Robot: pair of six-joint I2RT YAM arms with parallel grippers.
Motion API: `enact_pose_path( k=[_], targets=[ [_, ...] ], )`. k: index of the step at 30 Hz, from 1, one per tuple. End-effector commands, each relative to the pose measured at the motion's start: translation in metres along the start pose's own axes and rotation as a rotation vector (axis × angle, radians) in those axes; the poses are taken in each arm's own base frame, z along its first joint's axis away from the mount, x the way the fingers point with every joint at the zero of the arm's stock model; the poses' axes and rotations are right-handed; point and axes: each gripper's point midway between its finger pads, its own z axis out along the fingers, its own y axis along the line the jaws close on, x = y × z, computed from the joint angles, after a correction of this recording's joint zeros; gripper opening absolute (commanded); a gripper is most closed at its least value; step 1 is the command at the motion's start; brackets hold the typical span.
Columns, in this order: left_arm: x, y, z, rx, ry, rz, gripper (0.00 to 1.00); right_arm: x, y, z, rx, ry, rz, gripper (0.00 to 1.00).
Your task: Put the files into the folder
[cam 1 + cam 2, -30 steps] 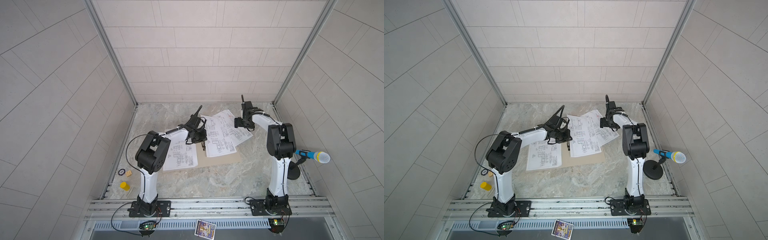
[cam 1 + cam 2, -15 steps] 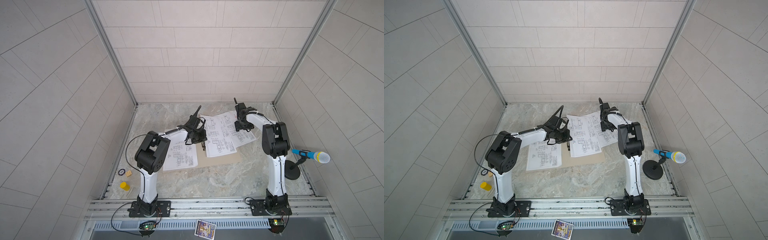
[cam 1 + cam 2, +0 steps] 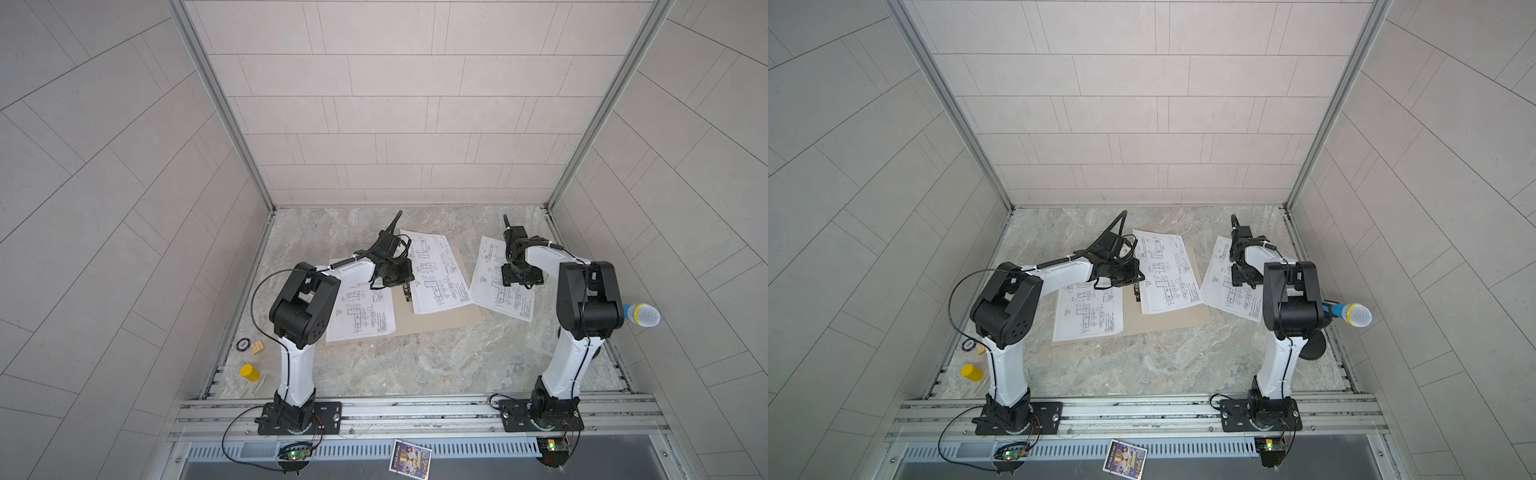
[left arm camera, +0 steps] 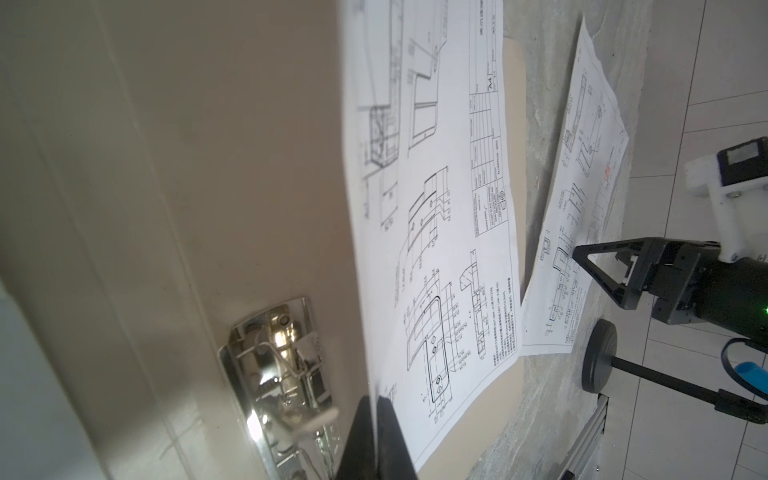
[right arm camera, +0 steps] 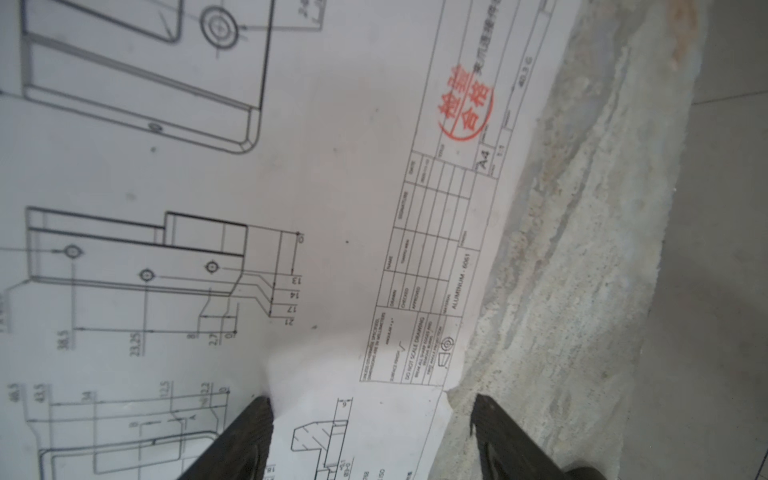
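Sliding rightward over the last second, one white paper sheet of black line drawings [image 3: 486, 286] is now lying mostly on the grey marble tabletop [image 3: 415, 361], at the right edge of the plain tan cardboard folder [image 3: 440, 322]. The right gripper [image 5: 370, 401] is standing wide astride that sheet's border, one finger on paper, one on marble. On the open folder, the left sheet [image 3: 361, 311] and middle sheet [image 3: 436, 270] are flanking its small metal clip [image 4: 282, 374]. The left gripper [image 4: 374, 440] is staying shut at the middle sheet's edge, perhaps pinching it.
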Motion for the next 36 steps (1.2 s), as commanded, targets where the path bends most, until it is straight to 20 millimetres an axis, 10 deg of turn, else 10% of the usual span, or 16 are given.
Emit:
enact_pose_path(
  k=[1, 8, 15, 21, 36],
  targets=[
    [0.001, -0.012, 0.002, -0.017, 0.022, 0.084, 0.00, 0.020, -0.010, 0.010, 0.047, 0.066, -0.033, 0.78],
    [0.006, -0.019, 0.016, -0.012, 0.049, 0.088, 0.01, 0.007, -0.014, -0.007, 0.013, -0.006, 0.007, 0.80],
    [0.005, -0.009, 0.020, -0.059, 0.048, 0.056, 0.03, -0.015, 0.028, -0.053, -0.196, -0.133, 0.003, 0.81],
    [0.005, -0.007, 0.020, -0.079, 0.060, 0.054, 0.29, -0.021, 0.061, -0.069, -0.320, -0.171, -0.009, 0.81],
    [-0.020, -0.053, -0.047, -0.052, -0.056, 0.120, 0.57, -0.043, 0.143, -0.078, -0.591, -0.148, -0.044, 0.82]
  ],
)
